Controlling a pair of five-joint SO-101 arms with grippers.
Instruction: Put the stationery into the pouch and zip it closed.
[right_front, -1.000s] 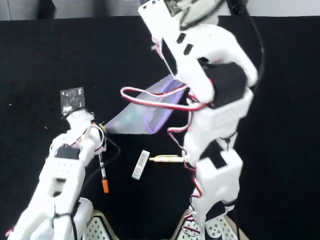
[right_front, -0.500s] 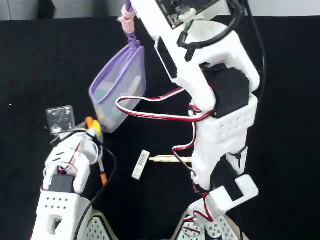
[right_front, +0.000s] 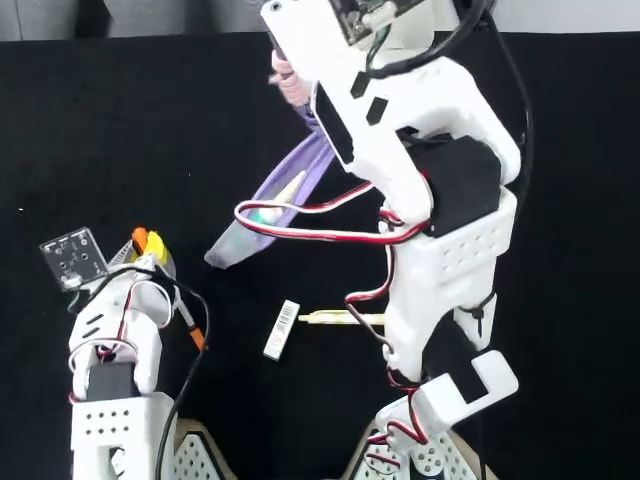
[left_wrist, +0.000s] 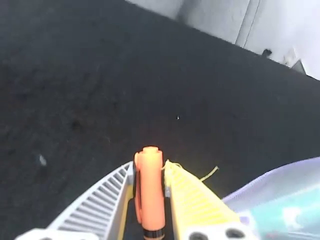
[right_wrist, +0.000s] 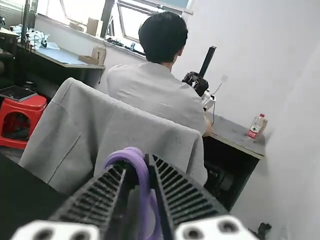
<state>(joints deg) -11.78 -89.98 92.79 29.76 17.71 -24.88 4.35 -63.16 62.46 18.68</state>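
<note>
A translucent purple pouch (right_front: 268, 200) hangs tilted above the black table, with a white and teal item inside it. My right gripper (right_front: 287, 68) is high at the back, shut on the pouch's purple loop (right_wrist: 136, 172), which sits pinched between its dark fingers (right_wrist: 102, 192). At the front left, my left gripper (right_front: 148, 243) is shut on an orange pen (right_front: 188, 318) that slants down toward the table. In the left wrist view the pen's orange end (left_wrist: 150, 187) pokes out between the fingers, and the pouch (left_wrist: 280, 195) shows close beside it.
A small white eraser-like bar (right_front: 282, 329) and a thin yellow clip-like piece (right_front: 340, 318) lie on the black table (right_front: 90, 130) between the arms' bases. The right arm's bulk and its red and white cables (right_front: 300, 210) stand over the middle.
The right gripper swung the pouch; it now hangs edge-on, further right. The left gripper drew back to the left with the orange pen.
</note>
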